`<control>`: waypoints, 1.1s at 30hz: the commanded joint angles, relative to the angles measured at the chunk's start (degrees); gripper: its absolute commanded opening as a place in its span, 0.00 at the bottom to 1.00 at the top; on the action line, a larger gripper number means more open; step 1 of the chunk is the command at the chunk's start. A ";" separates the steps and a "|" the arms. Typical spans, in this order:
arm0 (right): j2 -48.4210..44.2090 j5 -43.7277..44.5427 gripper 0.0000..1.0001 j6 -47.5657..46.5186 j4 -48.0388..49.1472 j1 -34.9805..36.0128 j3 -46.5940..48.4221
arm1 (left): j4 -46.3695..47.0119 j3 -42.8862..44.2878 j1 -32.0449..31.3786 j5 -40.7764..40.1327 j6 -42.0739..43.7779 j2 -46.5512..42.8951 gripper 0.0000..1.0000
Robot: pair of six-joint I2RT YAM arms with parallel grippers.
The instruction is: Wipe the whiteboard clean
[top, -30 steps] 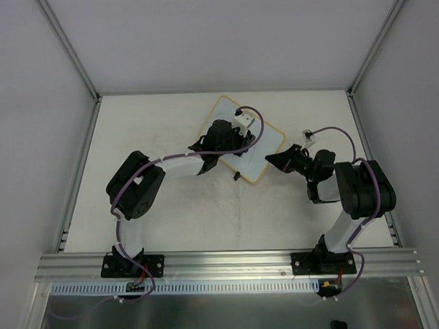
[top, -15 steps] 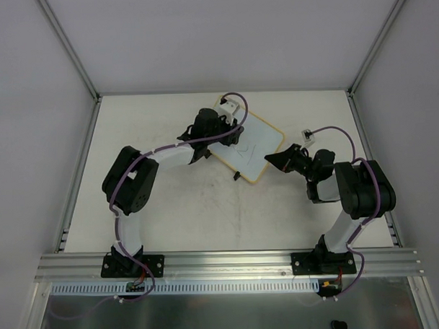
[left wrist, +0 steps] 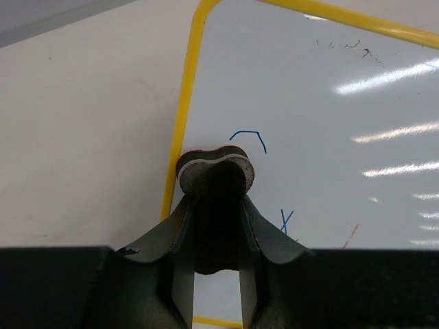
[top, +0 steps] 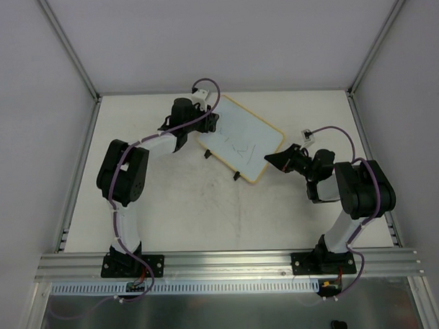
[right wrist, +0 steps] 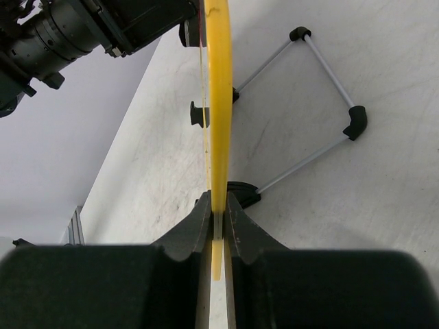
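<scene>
The whiteboard [top: 251, 138] lies at an angle on the table, white with a yellow rim and faint marks near its middle. My left gripper [top: 208, 126] is over the board's far-left edge. In the left wrist view it [left wrist: 216, 195] is shut on a small dark eraser [left wrist: 216, 171], which presses on the whiteboard [left wrist: 329, 123] just inside the rim. Blue marks [left wrist: 249, 138] lie right beside the eraser. My right gripper [top: 274, 161] is at the board's right edge. In the right wrist view it [right wrist: 218, 221] is shut on the yellow rim [right wrist: 219, 103], seen edge-on.
Two small black feet [top: 236, 177] stick out from the board's near edge. A thin wire stand [right wrist: 322, 96] with black corners sits by the board. A small white camera with a cable sits on my right gripper. Enclosure posts and a rail [top: 230, 261] bound the table.
My left gripper has swept with the eraser from the board's middle up to its far-left edge, uncovering the marks in the middle. The right gripper and the board have stayed put.
</scene>
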 commanded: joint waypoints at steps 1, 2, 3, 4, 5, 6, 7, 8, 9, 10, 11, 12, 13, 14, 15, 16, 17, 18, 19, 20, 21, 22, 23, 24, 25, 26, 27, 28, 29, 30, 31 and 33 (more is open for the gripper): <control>0.38 -1.65 0.00 -2.72 12.01 0.80 1.39 | 1.31 0.86 1.41 2.61 -1.32 1.50 0.00; 0.38 -1.73 0.00 -2.81 12.01 0.80 1.39 | 1.48 0.59 1.49 2.78 -1.76 1.15 0.00; 0.38 -1.74 0.00 -2.64 12.01 0.80 1.39 | 2.18 -0.37 1.32 3.31 -2.20 0.97 0.00; 0.38 -1.74 0.00 -2.63 12.01 0.80 1.39 | 2.53 -0.99 1.23 3.31 -2.98 0.62 0.00; 0.30 -1.82 0.00 -2.72 12.01 0.80 1.39 | 3.15 -1.78 1.14 3.57 -3.43 -0.16 0.00; 0.38 -1.82 0.00 -2.63 12.10 0.80 1.39 | 3.76 -2.66 0.53 3.75 -3.61 -0.69 0.00; 0.38 -1.82 0.00 -2.72 12.01 0.80 1.39 | 4.73 -4.49 0.01 3.49 -3.52 -1.22 0.00; 0.38 -1.82 0.00 -2.72 12.01 0.80 1.39 | 4.91 -5.29 -0.61 3.23 -3.43 -2.18 0.00; 0.38 -1.82 0.00 -2.63 12.01 0.80 1.39 | 5.00 -5.91 -1.22 2.88 -3.17 -2.63 0.00; 0.38 -1.91 0.00 -2.63 12.01 0.80 1.39 | 5.00 -6.96 -2.71 1.92 -2.99 -2.98 0.00; 0.38 -1.91 0.00 -2.63 12.01 0.80 1.39 | 5.00 -7.41 -3.42 1.65 -3.08 -3.42 0.00; 0.38 -1.91 0.00 -2.63 12.01 0.80 1.39 | 5.00 -7.76 -4.12 1.21 -3.17 -3.51 0.00; 0.38 -1.91 0.00 -2.63 12.01 0.72 1.39 | 5.09 -8.20 -5.52 1.12 -3.43 -3.42 0.00; 0.47 -1.91 0.00 -2.63 12.01 0.80 1.39 | 5.09 -8.20 -6.15 0.42 -3.52 -3.33 0.00; 0.38 -1.91 0.00 -2.72 12.01 0.80 1.39 | 5.00 -8.46 -6.85 0.24 -3.52 -3.51 0.00; 0.38 -1.91 0.00 -2.72 12.01 0.80 1.39 | 5.17 -8.64 -7.64 -0.02 -3.35 -3.60 0.00; 0.38 -1.91 0.00 -2.63 12.01 0.80 1.39 | 5.35 -8.47 -9.21 -0.38 -3.08 -3.51 0.00; 0.38 -1.91 0.00 -2.72 12.01 0.80 1.39 | 5.35 -8.38 -10.01 -1.08 -2.99 -3.42 0.00; 0.38 -1.91 0.00 -2.72 12.01 0.80 1.39 | 5.18 -8.03 -10.72 -1.08 -3.08 -3.25 0.00; 0.38 -1.82 0.00 -2.72 12.01 0.80 1.39 | 5.26 -7.85 -12.11 -1.26 -3.34 -2.99 0.00; 0.38 -1.91 0.00 -2.72 12.01 0.80 1.39 | 5.00 -7.59 -12.82 -1.61 -3.34 -2.90 0.00; 0.38 -2.00 0.00 -2.72 12.01 0.80 1.39 | 5.00 -7.41 -13.53 -1.78 -3.78 -2.81 0.00; 0.38 -1.91 0.00 -2.63 12.01 0.80 1.39 | 4.91 -7.24 -14.14 -1.87 -4.39 -2.63 0.00; 0.38 -1.91 0.00 -2.72 12.01 0.80 1.39 | 4.48 -7.06 -14.93 -1.26 -5.01 -2.37 0.00; 0.30 -1.82 0.00 -2.72 12.01 0.80 1.39 | 4.47 -6.71 -15.12 -0.82 -6.23 -2.19 0.00; 0.38 -1.91 0.00 -2.63 12.01 0.72 1.39 | 4.47 -6.71 -15.38 -0.21 -6.59 -1.76 0.00; 0.38 -1.91 0.00 -2.72 12.01 0.80 1.39 | 4.47 -6.79 -15.90 0.06 -6.86 -1.49 0.00; 0.38 -1.91 0.00 -2.72 12.01 0.80 1.39 | 4.47 -6.80 -16.08 0.76 -7.38 -1.23 0.00; 0.38 -1.91 0.00 -2.72 12.01 0.80 1.39 | 4.47 -6.88 -16.26 1.46 -7.65 -0.88 0.00; 0.30 -1.91 0.00 -2.72 12.01 0.80 1.39 | 4.47 -6.97 -16.52 2.25 -8.00 -0.79 0.00; 0.38 -2.00 0.00 -2.72 12.01 0.80 1.39 | 4.56 -7.15 -17.13 2.61 -8.44 -0.87 0.00; 0.38 -2.00 0.00 -2.72 12.01 0.89 1.39 | 4.73 -7.41 -18.01 2.87 -8.53 -0.96 0.00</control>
